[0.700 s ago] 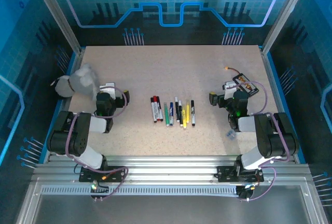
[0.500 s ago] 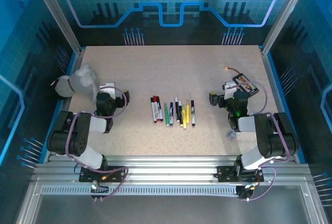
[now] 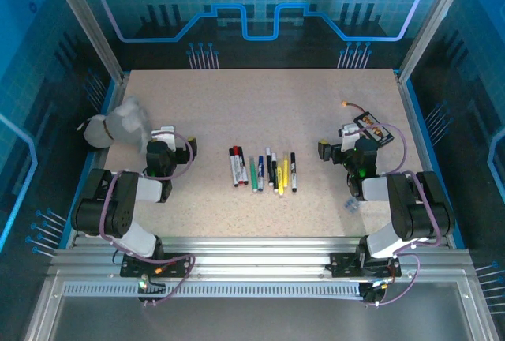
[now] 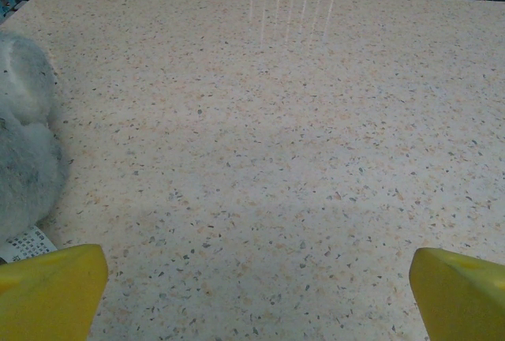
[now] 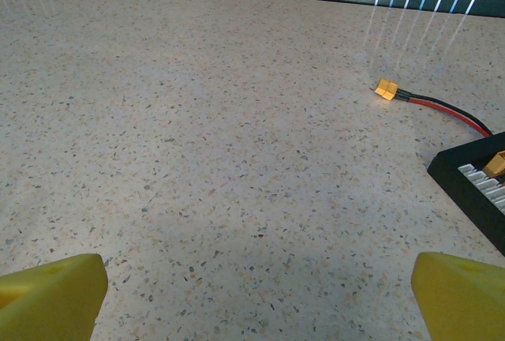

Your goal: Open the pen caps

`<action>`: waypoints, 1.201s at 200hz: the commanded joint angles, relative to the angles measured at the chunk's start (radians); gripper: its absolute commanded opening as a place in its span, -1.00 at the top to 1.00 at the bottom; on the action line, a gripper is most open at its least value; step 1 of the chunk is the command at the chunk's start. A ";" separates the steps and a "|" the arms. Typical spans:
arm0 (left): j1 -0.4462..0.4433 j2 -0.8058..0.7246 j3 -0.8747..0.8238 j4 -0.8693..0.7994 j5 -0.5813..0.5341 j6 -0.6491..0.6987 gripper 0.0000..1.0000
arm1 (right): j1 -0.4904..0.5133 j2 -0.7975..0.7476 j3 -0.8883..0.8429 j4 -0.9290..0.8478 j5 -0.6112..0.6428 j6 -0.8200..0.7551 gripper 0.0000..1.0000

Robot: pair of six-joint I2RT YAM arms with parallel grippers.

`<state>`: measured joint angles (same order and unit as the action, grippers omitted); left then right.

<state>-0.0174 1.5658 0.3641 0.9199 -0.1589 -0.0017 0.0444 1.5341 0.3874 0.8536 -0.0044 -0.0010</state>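
Note:
Several thin marker pens (image 3: 263, 171) lie side by side in a row at the middle of the table. Their pen caps (image 3: 235, 151) are tiny coloured ends in red, green, blue, white, yellow and black, too small to tell apart clearly. My left gripper (image 3: 165, 133) is held above the table left of the row, well apart from it, and is open. In the left wrist view its yellow fingertips (image 4: 52, 289) stand wide over bare table. My right gripper (image 3: 347, 132) sits right of the row, also open, its yellow fingertips (image 5: 461, 297) wide apart with nothing between them.
A grey-white fluffy bundle (image 3: 118, 124) lies at the table's left edge, close to the left gripper (image 4: 256, 301). A flat black device (image 3: 372, 129) with an orange-plugged wire (image 5: 387, 88) lies beside the right gripper (image 5: 256, 301). A small clear object (image 3: 351, 204) sits near the right arm.

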 commanded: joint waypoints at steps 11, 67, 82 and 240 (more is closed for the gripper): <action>0.008 -0.019 0.021 -0.006 0.021 -0.012 -0.99 | -0.005 0.002 0.024 0.002 0.003 -0.006 -1.00; 0.004 -0.018 0.020 -0.004 0.015 -0.006 -0.99 | 0.005 0.002 0.023 0.007 0.018 -0.014 -1.00; -0.008 -0.044 0.036 -0.053 0.062 0.022 -0.99 | 0.015 -0.001 0.025 0.002 0.047 -0.017 -1.00; -0.223 -0.433 0.430 -1.082 -0.140 -0.371 -0.99 | 0.429 -0.273 0.487 -1.136 0.566 0.425 -1.00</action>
<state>-0.2195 1.2121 0.7750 -0.0307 -0.3378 -0.2752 0.4461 1.2789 0.7990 -0.0006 0.5690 0.2546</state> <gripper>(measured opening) 0.993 0.999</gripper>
